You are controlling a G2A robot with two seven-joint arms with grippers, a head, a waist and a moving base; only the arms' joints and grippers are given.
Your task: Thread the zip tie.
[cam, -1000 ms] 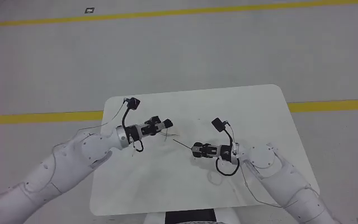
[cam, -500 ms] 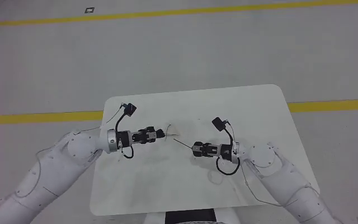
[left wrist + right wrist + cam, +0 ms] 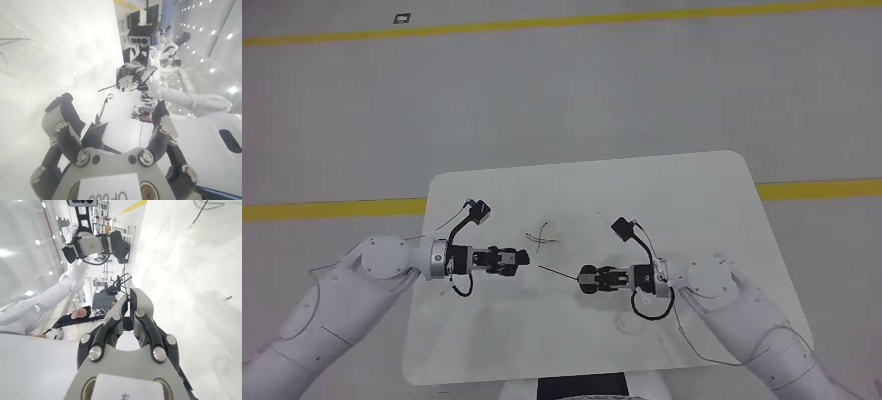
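Cropped labels (image 3: 108, 186) on left gripper (image 3: 112, 102) and right gripper (image 3: 129, 294); no print fully readable.

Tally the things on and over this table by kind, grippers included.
Grippers: 2, left gripper open, right gripper shut.
Black zip tie held in the right gripper: 1
Loose tangle of thin dark strips lying on the table: 1, strands too fine to count apart.
Table: 1
Total: 5

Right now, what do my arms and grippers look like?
White-shelled left arm and right arm carry silver wrist rings and looping black cables to black cameras. The left gripper and right gripper have grey metal plates, black linkages, silver bolts, white labels.
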